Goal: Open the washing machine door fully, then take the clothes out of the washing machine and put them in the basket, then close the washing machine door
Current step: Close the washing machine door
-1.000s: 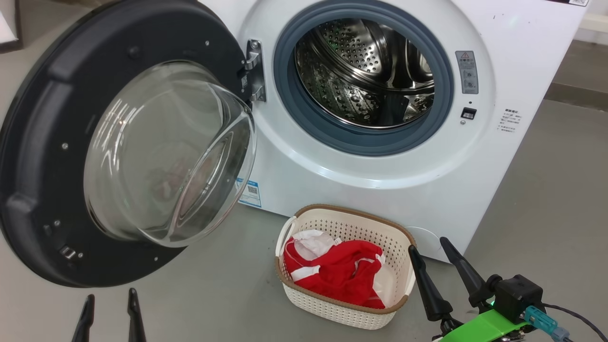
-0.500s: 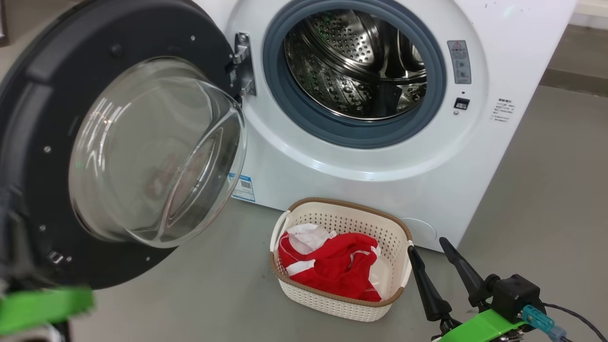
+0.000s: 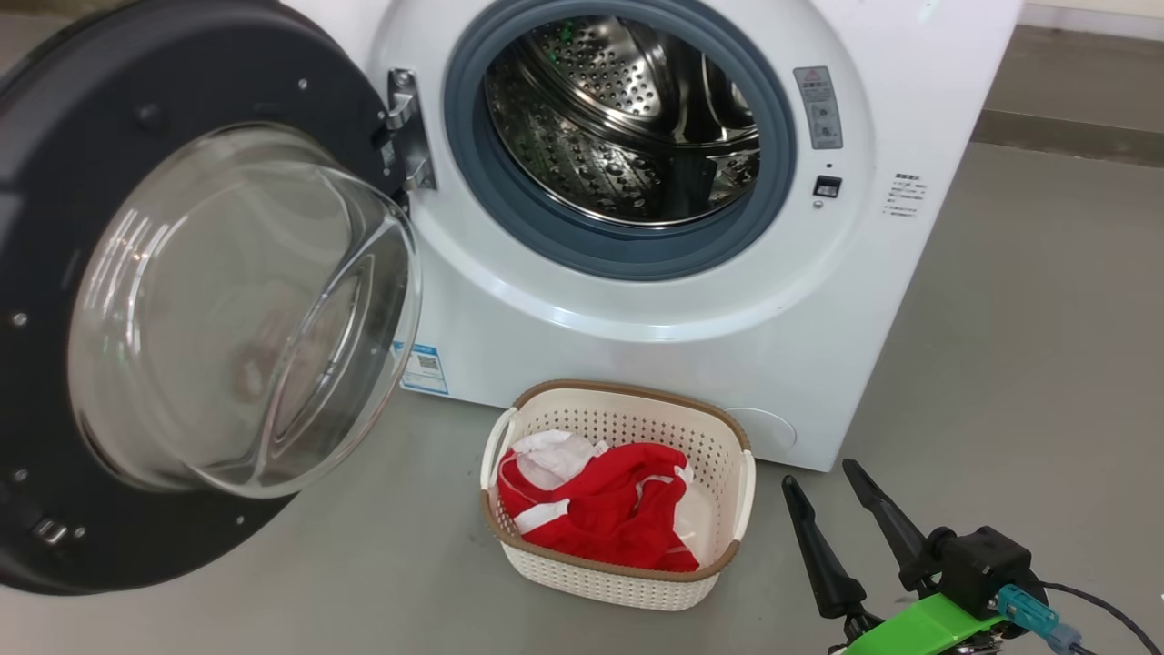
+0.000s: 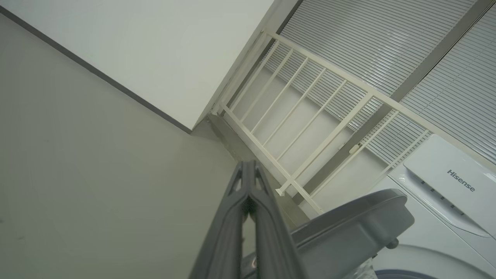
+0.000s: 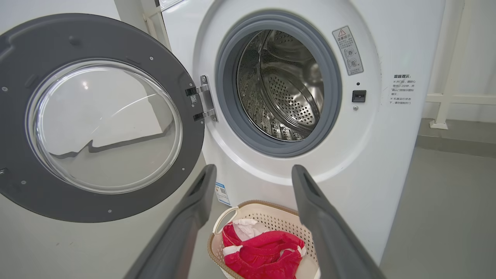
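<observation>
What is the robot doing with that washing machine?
It is unloading the washing machine. The door hangs wide open, the drum looks empty, and the red and white clothes lie in the basket. The right gripper hovers open beside the basket, holding nothing. The left gripper is shut, up by the door's edge. Closing the door is what's left.

Head view: left and top edges cropping washing machine door; top edge also cropping washing machine above its opening. Glass bowl seemingly overlapping blue label's left edge. Clothes covering basket floor; lower folds lying hidden. Print on side sticker showing too small for reading. Bottom edge cutting off arm behind right gripper. Left wrist view: left gripper fingers overlapping door's grey edge; bottom edge cropping remainder of door. Right wrist view: own fingers blocking part of basket and clothes.
</observation>
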Available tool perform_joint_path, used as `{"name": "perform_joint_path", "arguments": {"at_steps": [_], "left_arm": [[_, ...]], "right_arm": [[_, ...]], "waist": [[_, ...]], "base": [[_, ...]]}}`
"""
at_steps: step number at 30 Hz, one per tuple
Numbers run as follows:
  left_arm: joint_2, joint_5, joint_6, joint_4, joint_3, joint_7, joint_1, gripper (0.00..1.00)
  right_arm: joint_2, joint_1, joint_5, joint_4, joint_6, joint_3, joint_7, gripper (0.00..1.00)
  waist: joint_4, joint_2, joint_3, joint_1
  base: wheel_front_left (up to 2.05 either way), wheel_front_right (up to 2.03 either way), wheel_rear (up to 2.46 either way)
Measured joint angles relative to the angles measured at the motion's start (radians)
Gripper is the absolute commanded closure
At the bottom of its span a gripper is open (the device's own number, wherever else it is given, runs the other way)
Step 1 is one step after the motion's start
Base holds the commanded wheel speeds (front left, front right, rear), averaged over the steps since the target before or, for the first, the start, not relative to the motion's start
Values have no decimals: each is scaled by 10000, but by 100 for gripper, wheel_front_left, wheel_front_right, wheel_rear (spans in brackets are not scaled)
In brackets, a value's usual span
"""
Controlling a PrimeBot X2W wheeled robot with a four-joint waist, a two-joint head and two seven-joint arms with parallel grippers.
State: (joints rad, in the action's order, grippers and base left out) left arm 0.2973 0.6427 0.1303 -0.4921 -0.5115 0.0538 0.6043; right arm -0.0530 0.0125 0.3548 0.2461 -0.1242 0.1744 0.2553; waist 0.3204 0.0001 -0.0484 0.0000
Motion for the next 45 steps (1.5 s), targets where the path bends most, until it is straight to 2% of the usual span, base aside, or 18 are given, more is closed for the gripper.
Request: {"name": "perform_joint_path", "arguments": {"at_steps": [6,8,14,18,25,31,39,45], "left_arm": [[201,1787,25,-1937,-945,2286,933,100],[341,2036,25,-2330,-1007,2867,1052,100],[853,2199,-13,-3076,-1020,3829,1079,100],[980,2360,-483,-3189,-853,4518,1080,100],[957,2575,-813,-3060,-754,5007,1014,100],[464,3325,-882,-2385,-1212,5241,848,100],[-433,3728,-863,-654,-1195,5973,105,100],[-1486,4102,-297,1237,-1097,6730,-794,100]], "right_arm": [[-4,0,-2,104,0,8,0,0],[-19,0,0,155,0,48,0,0],[-88,0,2,272,0,117,0,0],[-121,0,4,332,0,180,0,0],[-104,3,10,334,0,334,0,0],[-84,124,17,311,0,314,0,0],[-73,123,17,293,0,268,0,0],[-65,126,17,301,0,259,0,0]], "waist": [[-231,0,15,0],[-291,0,27,0],[-460,0,28,1],[-495,0,-26,0],[-503,0,-49,0],[-440,0,83,0],[-356,0,198,0],[-442,0,221,0]], "base": [[0,0,0],[0,0,0],[0,0,0],[0,0,0],[0,0,0],[0,0,0],[0,0,0],[0,0,0]]}}
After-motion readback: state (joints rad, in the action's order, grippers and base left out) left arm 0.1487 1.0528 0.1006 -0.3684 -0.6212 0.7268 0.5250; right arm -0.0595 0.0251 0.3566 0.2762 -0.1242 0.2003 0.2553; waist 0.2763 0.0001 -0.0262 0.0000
